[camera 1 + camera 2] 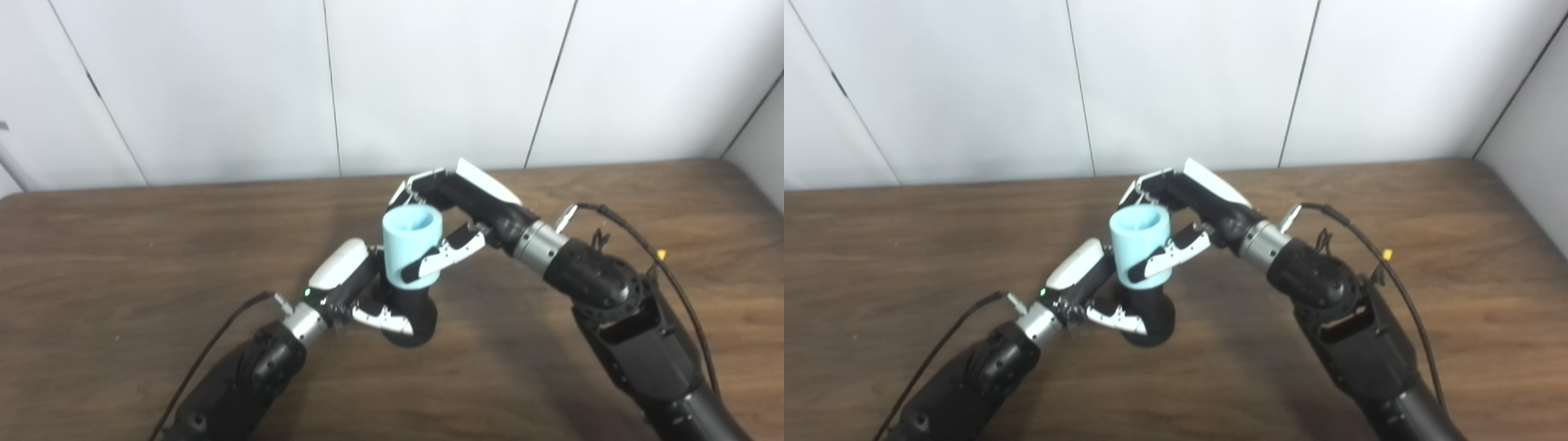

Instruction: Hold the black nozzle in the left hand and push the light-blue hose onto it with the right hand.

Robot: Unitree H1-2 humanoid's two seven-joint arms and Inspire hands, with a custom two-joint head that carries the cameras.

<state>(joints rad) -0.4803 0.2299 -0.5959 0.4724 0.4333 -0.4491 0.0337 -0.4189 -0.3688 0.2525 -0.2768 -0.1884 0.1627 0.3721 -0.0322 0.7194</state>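
Left hand [355, 294] clasping black nozzle [413, 315], right hand [456, 208] wrapped around light-blue hose [410, 245] directly above nozzle, apparently seated on it

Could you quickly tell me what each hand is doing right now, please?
Left hand: closed on the black nozzle.
Right hand: closed around the light-blue hose.
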